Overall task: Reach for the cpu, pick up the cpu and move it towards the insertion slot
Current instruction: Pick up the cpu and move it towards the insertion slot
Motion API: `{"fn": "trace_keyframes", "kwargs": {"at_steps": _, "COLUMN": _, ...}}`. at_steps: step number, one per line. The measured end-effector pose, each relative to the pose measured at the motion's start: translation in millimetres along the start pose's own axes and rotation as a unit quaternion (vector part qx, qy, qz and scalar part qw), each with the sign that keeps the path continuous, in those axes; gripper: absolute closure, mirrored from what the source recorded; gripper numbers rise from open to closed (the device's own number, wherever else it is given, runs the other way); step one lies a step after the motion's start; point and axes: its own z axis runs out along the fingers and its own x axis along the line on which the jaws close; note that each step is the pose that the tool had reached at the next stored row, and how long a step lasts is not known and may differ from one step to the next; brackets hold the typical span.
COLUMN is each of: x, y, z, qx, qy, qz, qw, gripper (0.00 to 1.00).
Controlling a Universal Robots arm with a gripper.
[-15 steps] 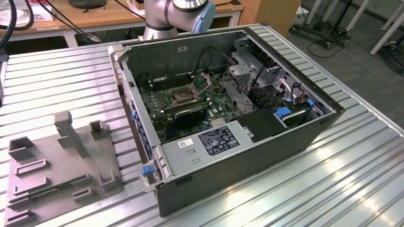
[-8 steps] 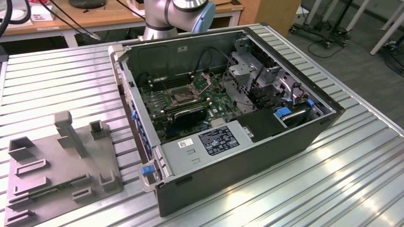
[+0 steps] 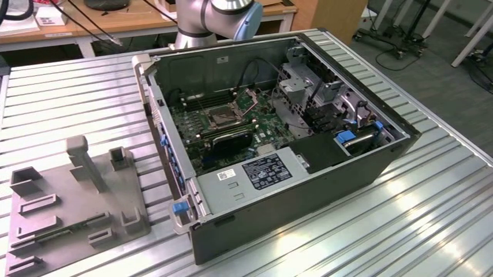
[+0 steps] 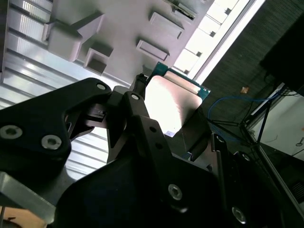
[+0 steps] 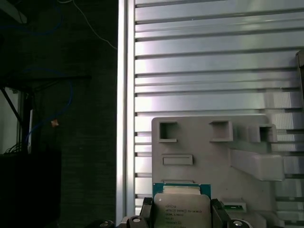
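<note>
Black jaws pinched the cpu [image 4: 173, 102] by opposite edges, holding it above the grey tray [image 5: 209, 156] on the slatted desk [image 5: 213, 71]. Pickup looked done. The carry to the insertion slot [image 3: 219, 118], inside the open case [image 3: 308, 190], appeared barely begun.

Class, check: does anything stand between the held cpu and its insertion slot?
Nothing visible covers the insertion slot; the computer case lies open on top. The gripper holds the cpu above the grey tray, and the case's side wall rises between tray and slot.
</note>
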Motion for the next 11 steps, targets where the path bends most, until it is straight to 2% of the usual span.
{"fn": "trace_keyframes", "kwargs": {"at_steps": 5, "x": 0.2, "y": 0.5, "z": -6.2, "qx": 0.0, "qy": 0.0, "qz": 0.0, "qw": 1.0, "gripper": 0.46}}
{"fn": "trace_keyframes", "kwargs": {"at_steps": 11, "x": -1.4, "y": 0.5, "z": -6.8, "qx": 0.0, "qy": 0.0001, "qz": 0.0, "qw": 1.0, "gripper": 0.46}}
